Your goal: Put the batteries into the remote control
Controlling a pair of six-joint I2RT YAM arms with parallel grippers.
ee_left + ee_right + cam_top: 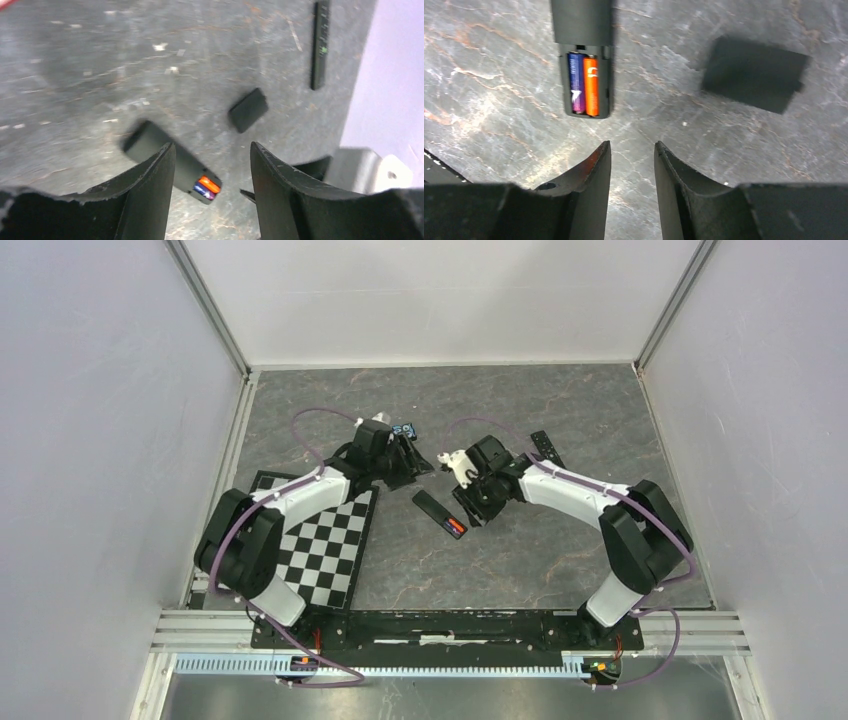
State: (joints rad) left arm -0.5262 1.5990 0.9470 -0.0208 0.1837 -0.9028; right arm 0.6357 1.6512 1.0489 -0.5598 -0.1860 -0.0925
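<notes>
A black remote [434, 507] lies back up mid-table with its battery bay open. In the bay lie two batteries side by side, a blue-purple one [576, 82] and an orange one [591, 85]; they also show in the left wrist view [206, 187]. The loose black battery cover [754, 72] lies flat to the right of the remote [581, 22]. My right gripper [632, 146] is open and empty, just short of the remote's battery end. My left gripper [212, 150] is open and empty, above the table behind the remote [165, 150].
A second slim black remote [545, 448] lies at the back right, also in the left wrist view [320, 45]. A small blue-and-black gadget [405, 429] sits behind the left gripper [410, 468]. A checkerboard mat [320, 540] lies at the left.
</notes>
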